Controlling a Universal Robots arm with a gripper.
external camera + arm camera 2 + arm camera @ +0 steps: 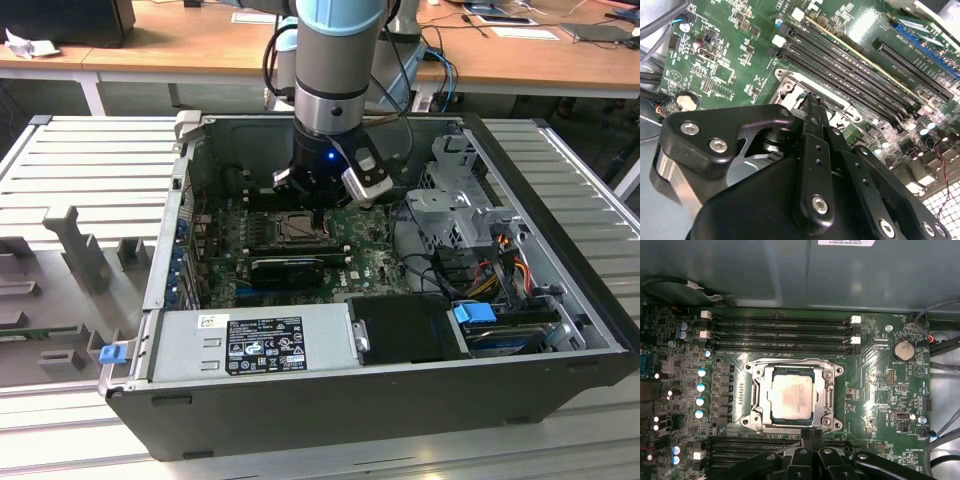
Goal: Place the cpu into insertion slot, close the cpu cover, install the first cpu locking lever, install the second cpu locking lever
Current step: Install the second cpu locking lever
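Cover down over the seated cpu (pixel 792 399); I'm on the first locking lever.
My jaws sit pressed together at the cpu cover (pixel 759 395) edge; next needs a precise hook.

Even, dim (glare on board (pixel 865 22)).

Dull silvery metal on the cpu (pixel 791 399) and cpu cover (pixel 758 401); matt black plastic gripper (pixel 812 436); glossy green circuit board (pixel 880 390); painted grey metal case (pixel 400 395).

The pale silvery-beige cpu (pixel 791 398) lies flat in the insertion slot (pixel 826 399), framed by the closed metal cpu cover (pixel 761 396) on the green board in the first wrist view.
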